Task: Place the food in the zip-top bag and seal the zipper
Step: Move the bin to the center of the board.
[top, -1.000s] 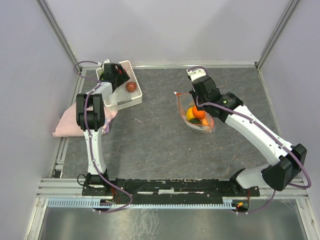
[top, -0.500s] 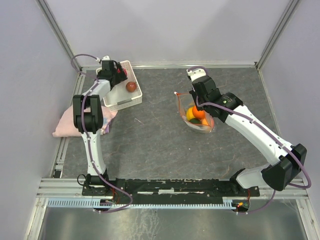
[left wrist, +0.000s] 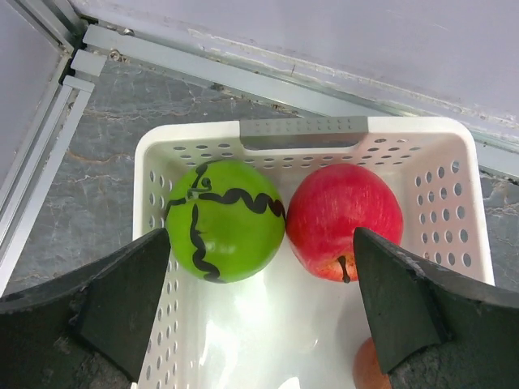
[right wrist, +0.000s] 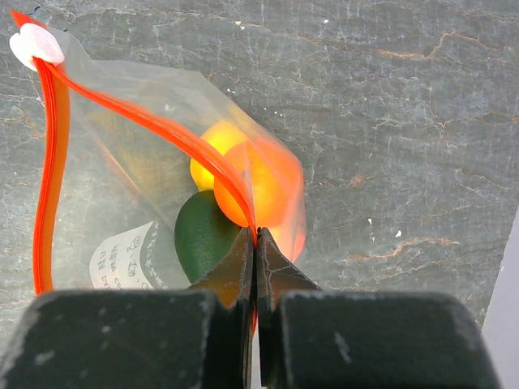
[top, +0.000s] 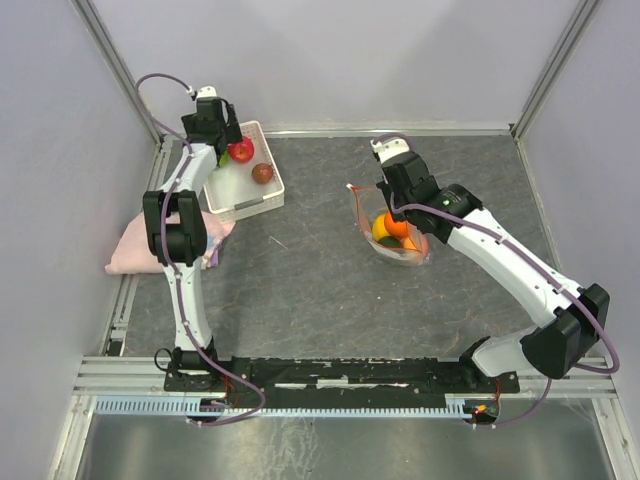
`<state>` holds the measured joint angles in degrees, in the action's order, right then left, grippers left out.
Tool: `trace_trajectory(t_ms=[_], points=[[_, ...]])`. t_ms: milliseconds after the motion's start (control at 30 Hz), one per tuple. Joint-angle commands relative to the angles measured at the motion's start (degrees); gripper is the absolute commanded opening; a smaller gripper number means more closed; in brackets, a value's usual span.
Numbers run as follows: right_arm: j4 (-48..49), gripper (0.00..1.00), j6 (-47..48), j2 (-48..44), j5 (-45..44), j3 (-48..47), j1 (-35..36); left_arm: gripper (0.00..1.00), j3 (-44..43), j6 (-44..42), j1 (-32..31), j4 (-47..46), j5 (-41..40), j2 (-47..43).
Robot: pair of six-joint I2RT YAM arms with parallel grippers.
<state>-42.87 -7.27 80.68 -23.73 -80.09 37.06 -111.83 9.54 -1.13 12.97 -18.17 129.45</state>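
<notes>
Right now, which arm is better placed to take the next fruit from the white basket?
Left. The left claw is open over the basket, above the green fruit and red apple. The right claw is shut on the zipper, holding the bag.

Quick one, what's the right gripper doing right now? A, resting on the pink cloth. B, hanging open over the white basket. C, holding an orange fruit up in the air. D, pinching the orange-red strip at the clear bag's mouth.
D: in the right wrist view the right gripper is closed on the zipper of the zip-top bag, which lies on the table.
</notes>
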Motion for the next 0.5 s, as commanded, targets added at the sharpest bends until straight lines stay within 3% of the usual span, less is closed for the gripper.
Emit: trace_trajectory(t_ms=[0,200,467], points=[[2.0,0.02,0.5,0.3,-0.4,-0.7,0.2,0.99,-1.1,-0.7,0.3,4.6,1.6,0.0],[1.7,0.01,0.6,1.5,-0.1,-1.3,0.2,0.98,15.1,8.1,-0.9,0.6,9.9,-10.7],[2.3,0.02,0.5,0.5,0.1,-0.7,0.2,0.97,23.0,12.0,-3.2,5.1,11.4,-16.0]])
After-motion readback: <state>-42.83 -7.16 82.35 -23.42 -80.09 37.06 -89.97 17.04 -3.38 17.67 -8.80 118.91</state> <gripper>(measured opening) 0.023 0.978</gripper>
